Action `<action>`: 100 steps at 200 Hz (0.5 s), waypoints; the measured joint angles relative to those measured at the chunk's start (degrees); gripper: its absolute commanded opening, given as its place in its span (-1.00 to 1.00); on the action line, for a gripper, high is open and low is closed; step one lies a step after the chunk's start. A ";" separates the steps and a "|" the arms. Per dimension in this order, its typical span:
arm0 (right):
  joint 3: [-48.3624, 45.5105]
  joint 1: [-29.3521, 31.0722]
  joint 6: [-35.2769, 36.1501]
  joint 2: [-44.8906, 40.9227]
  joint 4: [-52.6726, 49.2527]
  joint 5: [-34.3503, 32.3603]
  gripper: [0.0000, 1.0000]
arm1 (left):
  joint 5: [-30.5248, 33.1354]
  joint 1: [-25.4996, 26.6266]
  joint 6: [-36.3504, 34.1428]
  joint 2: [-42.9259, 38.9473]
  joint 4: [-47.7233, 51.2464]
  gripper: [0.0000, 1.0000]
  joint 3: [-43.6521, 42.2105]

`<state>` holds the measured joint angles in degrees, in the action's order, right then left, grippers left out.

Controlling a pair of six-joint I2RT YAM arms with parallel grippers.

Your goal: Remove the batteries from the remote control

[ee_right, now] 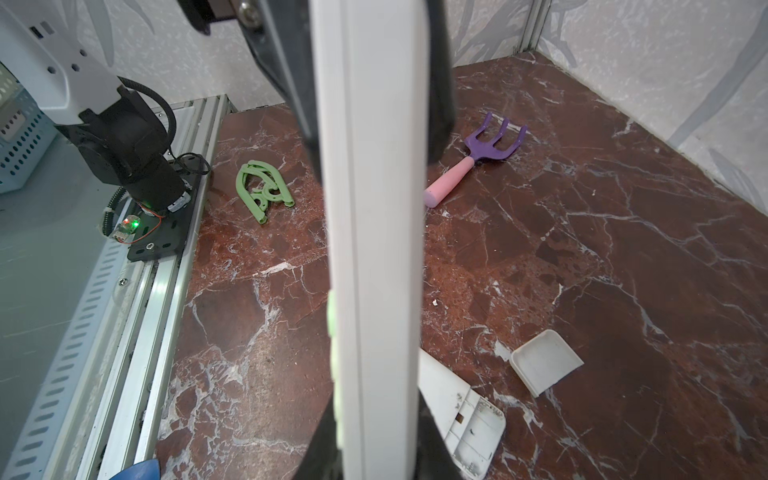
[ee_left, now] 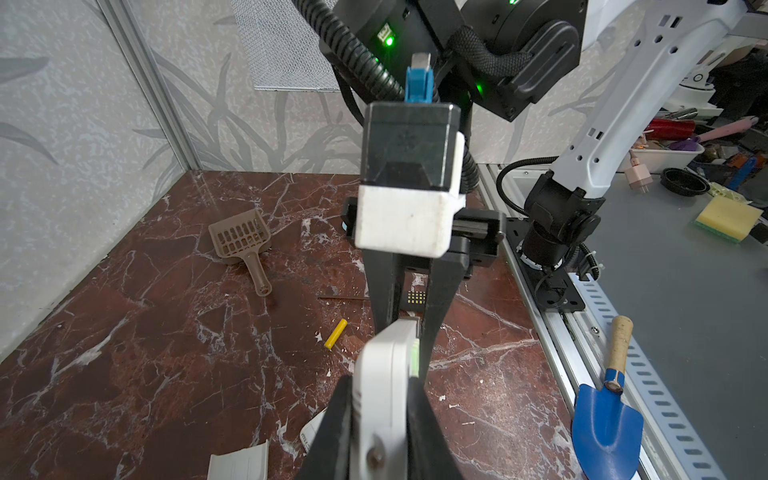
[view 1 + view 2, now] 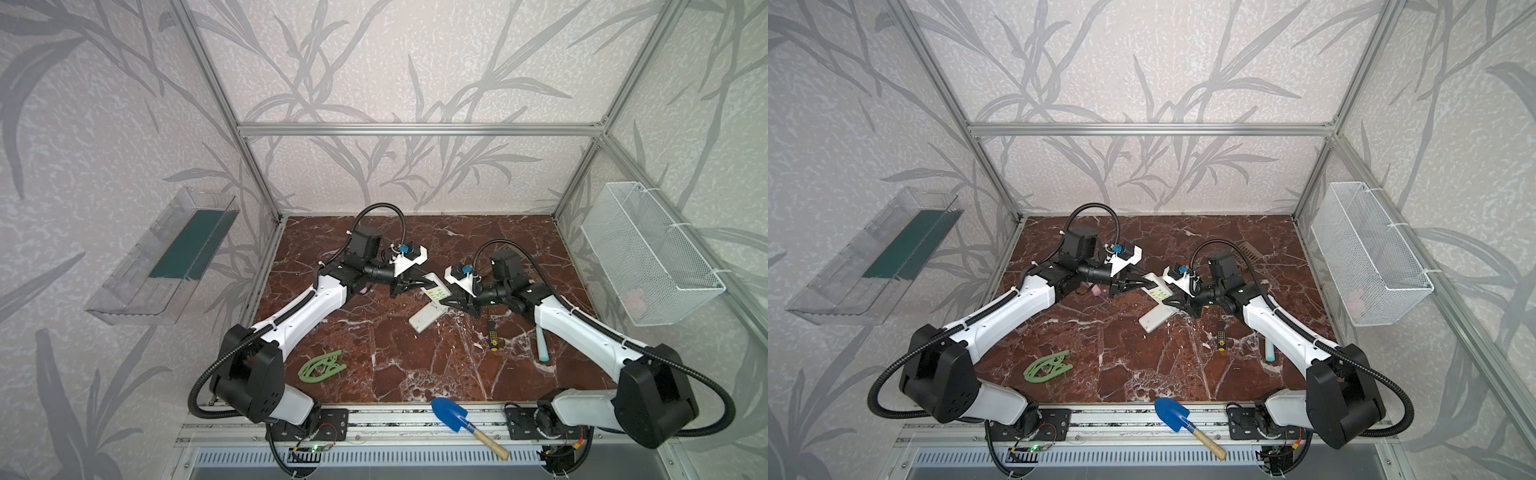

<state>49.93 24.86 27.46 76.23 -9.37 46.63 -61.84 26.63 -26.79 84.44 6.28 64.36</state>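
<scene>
While both top views show the white remote raised over the middle of the marble tabletop, the left gripper and right gripper clamp its opposite ends, its long axis running between them. Left wrist view: one yellow battery lies loose on the tabletop near the right gripper, judged the nearer arm. Right wrist view: the white remote's battery bay faces away, unseen.

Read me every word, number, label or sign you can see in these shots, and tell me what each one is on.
No text can be read anywhere.
remote control, button face: marks too small to read.
Small lit sticker on the right arm: blurred.
Second remote on the table, back showing: no print to be seen.
</scene>
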 measured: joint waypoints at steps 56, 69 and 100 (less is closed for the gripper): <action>0.00 0.11 -0.59 -0.11 0.33 -3.41 -0.85 | 2.91 -0.02 3.98 -0.74 -4.57 0.09 -1.95; -0.09 0.22 -1.14 -0.28 0.66 -6.40 -0.84 | 4.87 -0.20 6.16 -1.14 -6.40 0.29 -2.73; -1.84 0.20 -2.47 -1.81 3.32 -15.19 -0.84 | 9.29 -0.31 10.91 -2.49 -9.27 0.59 -4.76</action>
<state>48.10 25.06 24.99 74.41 -6.04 31.44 -52.56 26.33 -15.88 81.95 -2.98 59.59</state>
